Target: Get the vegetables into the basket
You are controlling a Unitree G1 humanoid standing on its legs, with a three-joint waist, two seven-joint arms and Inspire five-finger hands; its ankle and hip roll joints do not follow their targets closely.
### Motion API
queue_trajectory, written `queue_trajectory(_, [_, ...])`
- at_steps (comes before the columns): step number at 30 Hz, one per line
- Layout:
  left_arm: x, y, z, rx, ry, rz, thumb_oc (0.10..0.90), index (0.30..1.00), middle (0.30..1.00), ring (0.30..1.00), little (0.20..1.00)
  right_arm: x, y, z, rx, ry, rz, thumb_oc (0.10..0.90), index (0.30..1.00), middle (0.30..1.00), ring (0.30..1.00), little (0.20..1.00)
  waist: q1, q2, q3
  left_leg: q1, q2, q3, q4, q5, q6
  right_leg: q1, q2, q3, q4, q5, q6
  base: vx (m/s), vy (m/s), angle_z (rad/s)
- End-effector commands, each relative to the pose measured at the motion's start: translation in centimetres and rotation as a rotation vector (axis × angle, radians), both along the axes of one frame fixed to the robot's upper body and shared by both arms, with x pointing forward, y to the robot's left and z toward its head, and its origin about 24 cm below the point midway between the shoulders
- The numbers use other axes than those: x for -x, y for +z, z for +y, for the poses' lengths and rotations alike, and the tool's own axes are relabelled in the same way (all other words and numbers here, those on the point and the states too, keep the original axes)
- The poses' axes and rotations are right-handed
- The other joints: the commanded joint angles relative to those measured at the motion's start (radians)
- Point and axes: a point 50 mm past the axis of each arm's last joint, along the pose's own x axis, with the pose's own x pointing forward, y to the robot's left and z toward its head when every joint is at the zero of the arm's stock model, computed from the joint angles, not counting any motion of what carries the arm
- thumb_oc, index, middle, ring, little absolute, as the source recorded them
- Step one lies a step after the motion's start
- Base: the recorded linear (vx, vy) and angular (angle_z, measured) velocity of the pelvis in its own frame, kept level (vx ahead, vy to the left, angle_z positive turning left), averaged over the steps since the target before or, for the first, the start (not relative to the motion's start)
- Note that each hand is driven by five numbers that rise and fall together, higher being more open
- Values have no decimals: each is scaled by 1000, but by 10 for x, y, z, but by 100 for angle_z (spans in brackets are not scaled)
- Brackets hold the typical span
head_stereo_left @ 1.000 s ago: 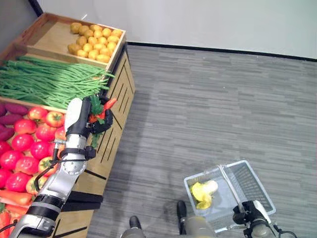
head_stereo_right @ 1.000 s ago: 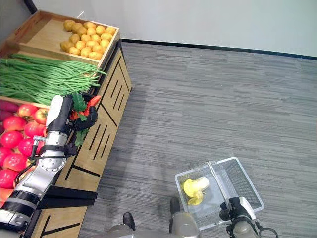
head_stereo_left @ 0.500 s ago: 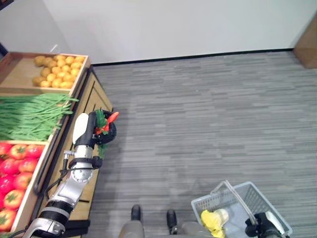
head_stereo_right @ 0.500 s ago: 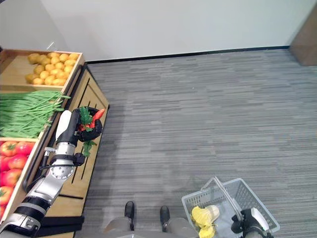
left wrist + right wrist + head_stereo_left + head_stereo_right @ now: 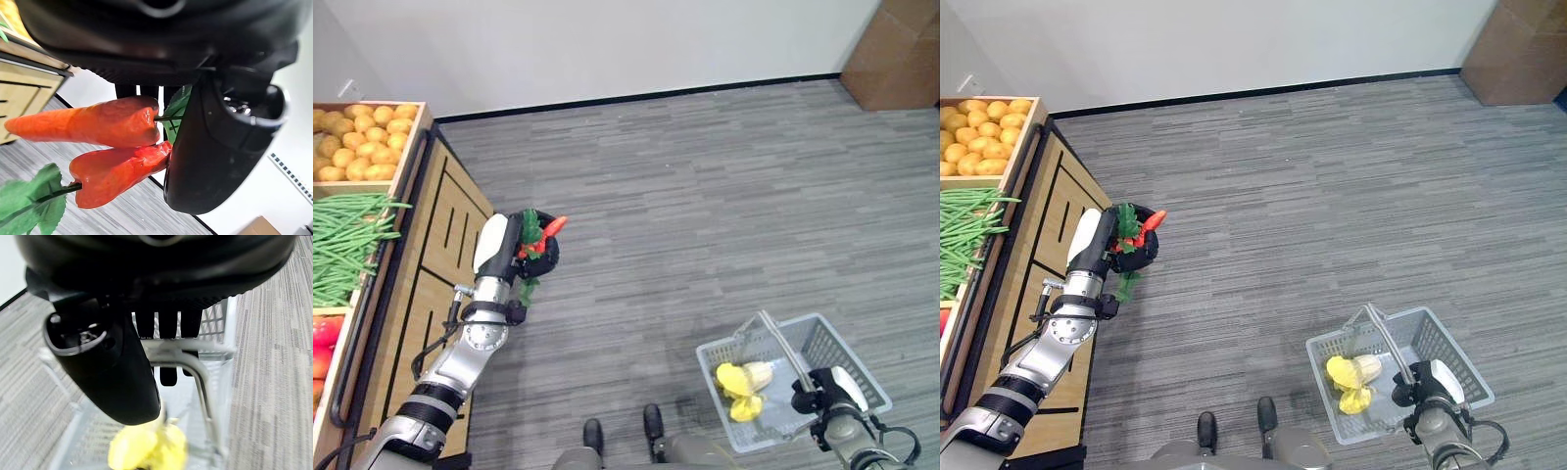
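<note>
the wooden produce stand [image 5: 372, 284] now sits further toward the view's left edge than a second ago, so the camera has turned away from it and the pick looks done. the grey basket [image 5: 1449, 338], well apart from the stand, hangs from the right robot hand [image 5: 1427, 387], fingers curled round its handle, yellow vegetables [image 5: 1351, 377] inside. the left robot hand [image 5: 524, 257], just beside the stand, is clenched on two orange-red, glossy, leafy carrots [image 5: 98, 147].

left arm: silver-grey jointed segments, black bands at the joints | left hand [image 5: 534, 257]: dark, glossy, white cover along its back | right hand [image 5: 1427, 384]: dark, rounded, what looks like a white cover on top | right thumb [image 5: 110, 374]: thick black shell, round recessed fitting near its base
</note>
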Motion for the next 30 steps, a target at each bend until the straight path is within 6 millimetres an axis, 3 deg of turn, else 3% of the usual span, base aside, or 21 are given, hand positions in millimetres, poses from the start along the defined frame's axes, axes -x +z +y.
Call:
queue_trajectory(1, [-9,61,4,3,-26,-267,400,300,300,300,300,14,8,-21,86,-32,0,400,300,300,300,300,9,-31,-101,-15,-44,-1,4,-12,-4,23,-166,59,-52,8,174,11,-3,8])
queue_trajectory(7, [-7,60,4,10,-27,-263,400,300,300,300,300,23,5,-22,89,-52,28,400,300,300,300,300,10,-33,-106,-6,-44,-14,4,-12,-7,43,-168,43,-60,7,172,10,-3,10])
queue_trajectory(13, [-8,59,4,9,-34,-256,400,300,300,300,300,19,9,-25,99,-49,10,400,300,300,300,300,9,-32,-113,-3,-43,-19,4,-13,-8,48,-169,39,-61,7,172,3,0,1])
queue_trajectory(15, [-10,62,-4,5,-81,-258,400,300,300,300,300,-6,28,-34,147,10,-81,400,300,300,300,300,8,-29,-120,0,-43,-20,4,-13,-8,50,-168,40,-63,10,173,-2,-10,-2])
queue_trajectory(16, [-10,62,-4,5,-81,-258,400,300,300,300,300,-6,28,-35,148,10,-81,400,300,300,300,300,8,-29,-120,0,-43,-20,4,-13,-8,50,-168,39,-63,10,173,0,0,0])
queue_trajectory(17, [-11,63,-6,-1,-99,-256,400,300,300,300,300,-23,40,-35,171,70,-139,400,300,300,300,300,6,-29,-124,-1,-44,-19,4,-14,-8,48,-169,40,-66,11,174,0,0,0])
queue_trajectory(18, [-11,63,-6,0,-99,-256,400,300,300,300,300,-23,40,-35,172,70,-139,400,300,300,300,300,6,-29,-124,-1,-44,-19,4,-14,-8,48,-169,40,-66,11,174,0,0,0])
queue_trajectory(20, [-12,65,-12,-15,-136,-259,400,300,300,300,300,-53,65,-34,217,181,-251,400,300,300,300,300,-1,-28,-126,-3,-44,-14,4,-14,-9,44,-170,45,-67,17,176,-27,2,-4])
queue_trajectory(22, [-13,66,-14,-16,-148,-261,400,300,300,300,300,-60,72,-34,228,200,-281,400,300,300,300,300,-1,-28,-127,-3,-44,-12,4,-14,-9,42,-170,45,-68,19,177,-23,-2,-5])
queue_trajectory(23, [-14,68,-20,-23,-181,-264,400,300,300,300,300,-78,89,-30,258,270,-347,400,300,300,300,300,-3,-27,-127,-4,-44,-9,4,-15,-10,39,-171,48,-69,24,180,-27,1,-4])
queue_trajectory(26, [-15,70,-27,-27,-215,-269,400,300,300,300,300,-91,103,-26,279,327,-402,400,300,300,300,300,-4,-26,-129,-5,-43,-5,4,-16,-10,36,-171,50,-71,26,181,-20,1,-4])
queue_trajectory(28, [-17,73,-43,-41,-295,-269,400,300,300,300,300,-117,129,-14,325,443,-490,400,300,300,300,300,-6,-26,-134,-5,-43,-1,4,-17,-10,34,-173,51,-73,30,183,-14,-1,-4])
queue_trajectory(30, [-17,75,-52,-46,-343,-269,400,300,300,300,300,-130,144,-6,335,491,-548,400,300,300,300,300,-8,-25,-136,-4,-42,1,4,-18,-10,33,-173,51,-73,32,184,-8,-2,-2])
